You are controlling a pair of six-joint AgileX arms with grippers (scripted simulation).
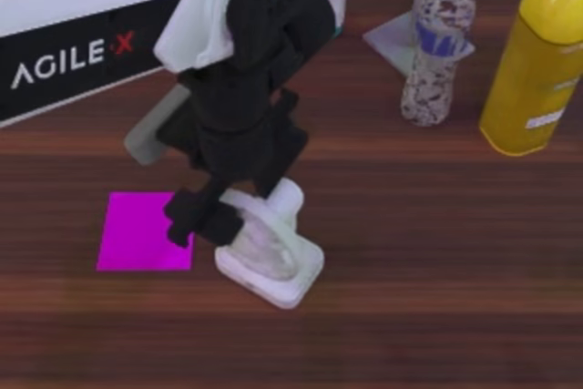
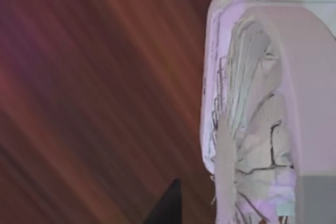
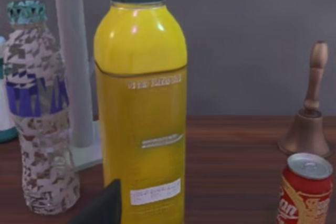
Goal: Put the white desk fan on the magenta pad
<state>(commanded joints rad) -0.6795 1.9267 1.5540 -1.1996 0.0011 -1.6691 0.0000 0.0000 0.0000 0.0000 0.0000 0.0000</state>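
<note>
Top view: left claw [image 1: 202,218] hides part of white desk fan [image 1: 271,257]; grip unreadable.

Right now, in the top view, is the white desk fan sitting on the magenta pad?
No. The white desk fan stands on bare wood just right of the magenta pad, not on it.

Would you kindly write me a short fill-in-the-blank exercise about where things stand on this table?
1. The white desk fan stands just to the ____ of the magenta pad in the top view.
2. The arm reaching down over the fan is the ____ arm, its left gripper at the fan's pad-side edge.
3. The tall bottle at the table's far right is ____ in colour.
4. In the right wrist view, a red can stands in front of a brown ____.

Missing words: right; left; yellow; bell
</note>
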